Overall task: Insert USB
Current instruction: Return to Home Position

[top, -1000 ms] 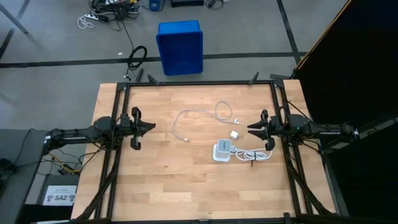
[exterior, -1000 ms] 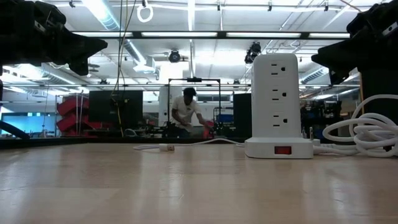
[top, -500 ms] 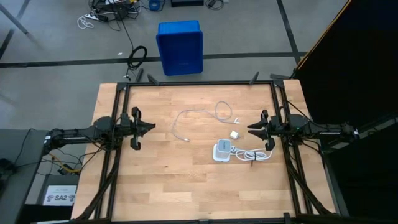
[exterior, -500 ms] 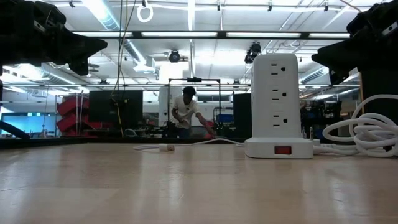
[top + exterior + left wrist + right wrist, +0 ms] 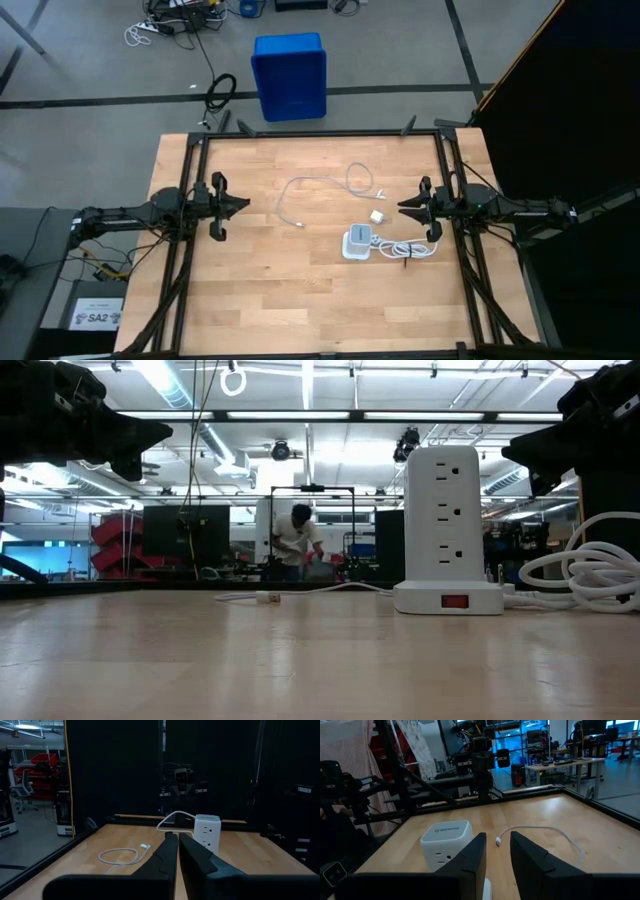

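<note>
The USB cable [image 5: 320, 179] lies loosely curled on the wooden table, thin and white, with one plug [image 5: 298, 225] toward the left and the other [image 5: 381, 195] near a small white cube [image 5: 377, 216]. In the left wrist view its coil [image 5: 120, 856] lies flat on the table. In the right wrist view its strand [image 5: 540, 829] also lies flat. My left gripper [image 5: 246, 205] hovers left of the cable, shut, touching nothing. My right gripper [image 5: 401, 208] hovers right of the cube, slightly open, its fingers [image 5: 480, 845] bare.
A white power tower [image 5: 357, 241] stands upright near my right gripper, with its thicker bundled cord [image 5: 408, 248] beside it. Black frame rails [image 5: 186, 200] run along the table's left and right sides. A person [image 5: 298, 540] works in the room far behind the table.
Neither arm nor anything on the table has moved. The person in the room behind has bent lower.
</note>
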Controlling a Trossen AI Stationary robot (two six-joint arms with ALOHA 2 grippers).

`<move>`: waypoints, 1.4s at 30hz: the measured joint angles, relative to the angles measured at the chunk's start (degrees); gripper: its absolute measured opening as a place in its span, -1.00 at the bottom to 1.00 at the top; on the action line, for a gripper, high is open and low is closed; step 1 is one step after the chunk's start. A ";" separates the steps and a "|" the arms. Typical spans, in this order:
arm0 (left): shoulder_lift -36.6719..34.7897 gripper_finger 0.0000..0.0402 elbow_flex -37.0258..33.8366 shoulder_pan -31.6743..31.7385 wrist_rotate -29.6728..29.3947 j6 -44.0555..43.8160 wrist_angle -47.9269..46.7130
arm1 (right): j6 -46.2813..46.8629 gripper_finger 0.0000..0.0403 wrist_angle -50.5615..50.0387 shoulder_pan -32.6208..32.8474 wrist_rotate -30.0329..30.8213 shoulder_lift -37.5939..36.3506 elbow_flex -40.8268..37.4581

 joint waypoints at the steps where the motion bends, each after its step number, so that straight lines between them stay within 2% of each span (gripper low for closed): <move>1: -0.02 -1.00 0.00 -0.02 0.00 0.00 0.00 | 0.00 -0.68 -0.02 0.00 0.00 0.00 0.00; 21: 0.00 -1.00 0.00 0.00 -0.24 0.00 0.00 | 0.00 -0.56 0.00 0.00 0.00 0.00 -0.02; 42: 0.00 -1.00 0.00 0.00 -0.17 0.00 0.00 | 0.00 -0.69 0.00 0.00 0.02 0.00 -0.02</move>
